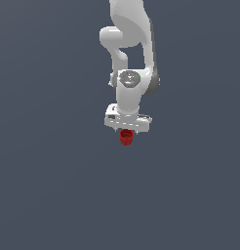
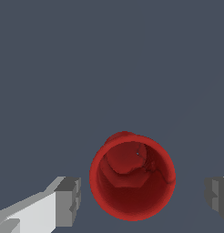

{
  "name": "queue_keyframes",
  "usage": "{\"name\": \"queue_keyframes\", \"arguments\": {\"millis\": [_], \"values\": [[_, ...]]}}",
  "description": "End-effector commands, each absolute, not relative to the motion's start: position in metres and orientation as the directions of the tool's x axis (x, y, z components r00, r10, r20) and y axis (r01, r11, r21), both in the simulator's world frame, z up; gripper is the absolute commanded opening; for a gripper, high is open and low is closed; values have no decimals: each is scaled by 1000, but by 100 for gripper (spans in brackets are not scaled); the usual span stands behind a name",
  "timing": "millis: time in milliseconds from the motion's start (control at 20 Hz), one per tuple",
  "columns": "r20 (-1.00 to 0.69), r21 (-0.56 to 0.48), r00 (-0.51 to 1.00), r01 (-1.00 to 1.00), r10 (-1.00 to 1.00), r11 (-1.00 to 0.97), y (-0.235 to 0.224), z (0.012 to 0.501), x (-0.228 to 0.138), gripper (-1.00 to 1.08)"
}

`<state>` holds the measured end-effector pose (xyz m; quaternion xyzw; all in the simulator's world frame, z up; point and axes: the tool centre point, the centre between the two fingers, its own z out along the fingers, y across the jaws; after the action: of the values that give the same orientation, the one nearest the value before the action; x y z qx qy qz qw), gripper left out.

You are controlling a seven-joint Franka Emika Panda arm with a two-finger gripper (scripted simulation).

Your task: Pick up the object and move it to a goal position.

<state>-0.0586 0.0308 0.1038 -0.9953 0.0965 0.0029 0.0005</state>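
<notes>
The object is a small glossy red cup (image 1: 126, 137) standing upright on the dark grey floor, just under the white arm's hand in the exterior view. The wrist view looks straight down into the cup (image 2: 132, 176), showing its round rim and narrower base. My gripper (image 2: 143, 199) is open around it: one grey fingertip (image 2: 69, 201) stands off one side of the rim and the other fingertip (image 2: 217, 196) off the opposite side, with a gap between each pad and the cup. In the exterior view the hand hides the fingers, and the gripper (image 1: 126, 132) sits right over the cup.
Plain dark grey floor (image 1: 53, 185) surrounds the cup in both views. The white arm (image 1: 129, 49) rises behind the hand in the exterior view. No other objects or any goal marker show.
</notes>
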Motion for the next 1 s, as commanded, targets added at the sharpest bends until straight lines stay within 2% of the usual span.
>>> {"name": "queue_keyframes", "arguments": {"millis": [0, 450, 950], "values": [[-2, 0, 979, -203, -203, -979, 33, 100, -63, 100], [-1, 0, 979, -205, -205, -979, 34, 92, -65, 100], [0, 0, 978, -208, -208, -978, 34, 52, -66, 100]]}}
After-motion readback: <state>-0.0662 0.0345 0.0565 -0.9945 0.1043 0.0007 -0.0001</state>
